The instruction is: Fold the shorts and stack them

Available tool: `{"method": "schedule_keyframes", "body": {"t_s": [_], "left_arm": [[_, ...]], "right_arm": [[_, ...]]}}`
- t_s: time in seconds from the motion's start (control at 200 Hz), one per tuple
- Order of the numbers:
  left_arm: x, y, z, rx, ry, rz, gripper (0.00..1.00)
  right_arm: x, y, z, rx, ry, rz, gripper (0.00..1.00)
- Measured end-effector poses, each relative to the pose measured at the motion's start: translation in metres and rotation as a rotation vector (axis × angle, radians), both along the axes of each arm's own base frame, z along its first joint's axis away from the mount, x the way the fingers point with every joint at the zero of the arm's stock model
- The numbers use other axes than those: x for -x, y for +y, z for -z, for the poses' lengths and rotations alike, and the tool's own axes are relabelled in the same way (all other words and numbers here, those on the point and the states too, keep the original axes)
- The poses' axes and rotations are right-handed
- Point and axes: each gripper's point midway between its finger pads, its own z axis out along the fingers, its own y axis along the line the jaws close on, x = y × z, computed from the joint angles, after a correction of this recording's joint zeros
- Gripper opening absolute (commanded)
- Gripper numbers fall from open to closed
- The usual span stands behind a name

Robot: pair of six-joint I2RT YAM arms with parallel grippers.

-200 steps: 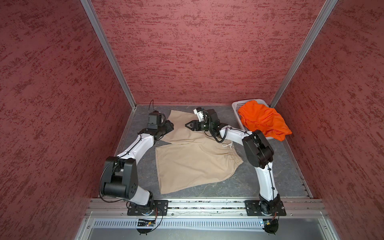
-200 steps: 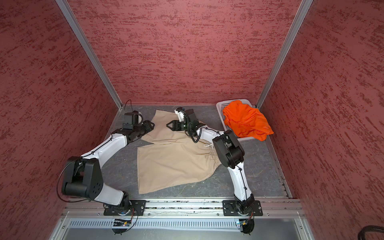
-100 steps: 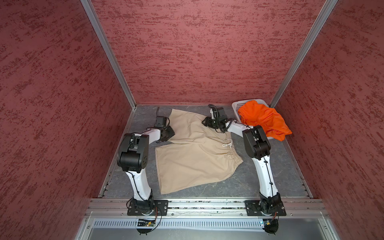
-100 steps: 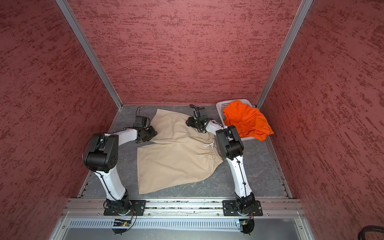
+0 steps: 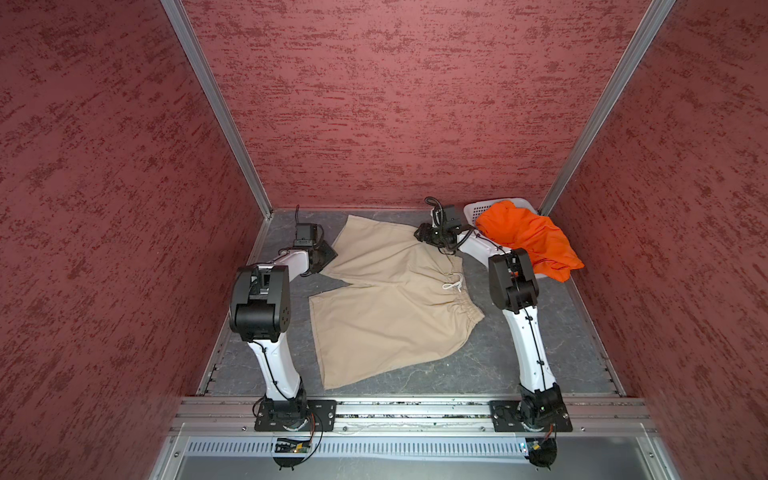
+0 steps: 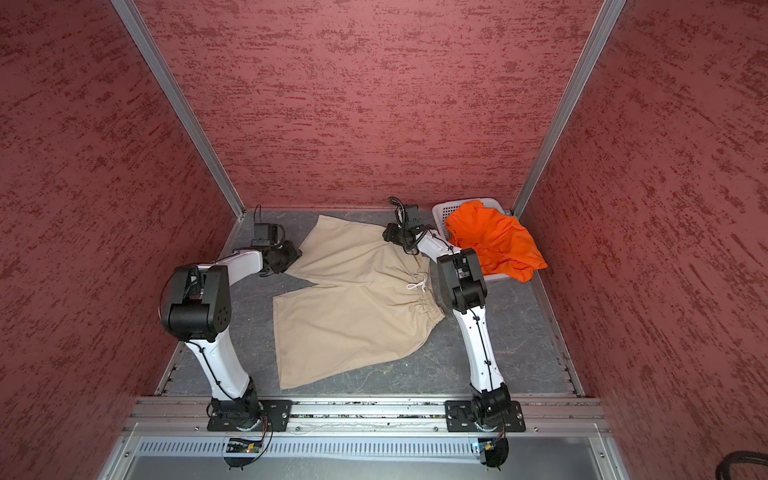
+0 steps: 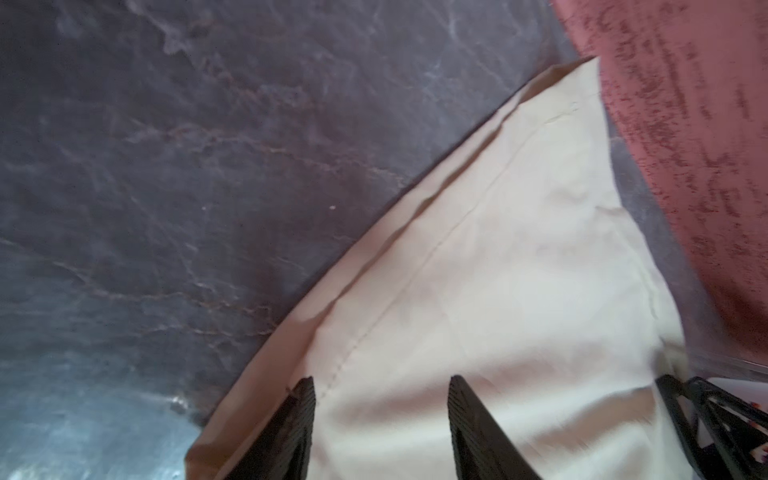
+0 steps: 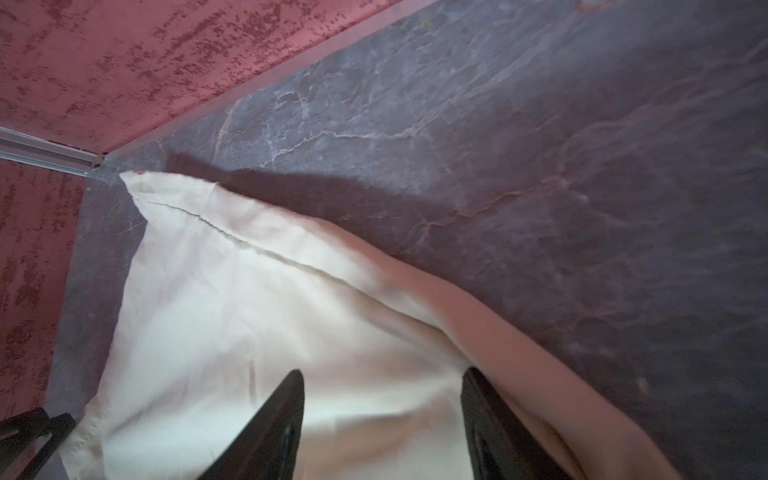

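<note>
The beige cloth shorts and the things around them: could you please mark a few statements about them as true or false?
1. The beige cloth shorts lie spread out, unfolded, on the dark grey marbled table. True.
2. The bright orange shorts are stacked on the beige pair. False: they are draped over the white perforated plastic basket in the far right corner.
3. The white drawstring sits at the gathered waistband, on the right arm's side. True.
4. The left gripper is shut. False: its jaws stand apart over the beige cloth beside a leg hem.
5. The right gripper is open over the beige cloth. True.
</note>
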Motion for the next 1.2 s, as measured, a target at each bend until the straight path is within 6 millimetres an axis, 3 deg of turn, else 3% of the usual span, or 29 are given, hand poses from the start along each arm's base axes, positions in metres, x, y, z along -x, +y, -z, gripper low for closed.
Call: {"method": "schedule_keyframes", "body": {"t_s": [0.09,0.21,0.276,0.331,0.396,0.491,0.586,0.666,0.766,0.887,1.197], "left_arm": [[0.012,-0.015,-0.037,-0.006,-0.071,0.031,0.53],[0.052,-0.051,-0.087,0.011,-0.176,0.093,0.52],[0.078,-0.065,-0.094,0.032,-0.194,0.117,0.5],[0.1,-0.07,-0.085,0.049,-0.173,0.116,0.5],[0.127,-0.069,-0.06,0.059,-0.112,0.096,0.48],[0.166,-0.057,-0.015,0.056,0.015,0.037,0.44],[0.194,-0.042,0.017,0.043,0.12,-0.045,0.44],[0.203,-0.032,0.028,0.035,0.159,-0.103,0.43],[0.2,-0.021,0.035,0.04,0.178,-0.167,0.4],[0.198,-0.01,0.053,0.031,0.232,-0.223,0.35],[0.137,-0.002,0.051,0.09,0.175,-0.255,0.32]], "right_arm": [[0.029,-0.001,-0.03,-0.007,-0.025,-0.034,0.58],[0.076,0.002,-0.092,-0.038,-0.121,-0.089,0.54],[0.105,0.011,-0.115,-0.063,-0.173,-0.133,0.53],[0.132,0.02,-0.119,-0.082,-0.188,-0.176,0.51],[0.161,0.028,-0.107,-0.095,-0.166,-0.218,0.5],[0.201,0.032,-0.063,-0.093,-0.058,-0.257,0.49],[0.231,0.015,-0.012,-0.056,0.077,-0.228,0.48],[0.245,-0.001,0.015,-0.018,0.149,-0.183,0.48],[0.251,-0.014,0.03,0.01,0.187,-0.13,0.48],[0.245,-0.024,0.034,0.022,0.18,-0.061,0.49],[0.224,-0.047,0.035,-0.02,0.112,0.112,0.51]]}}
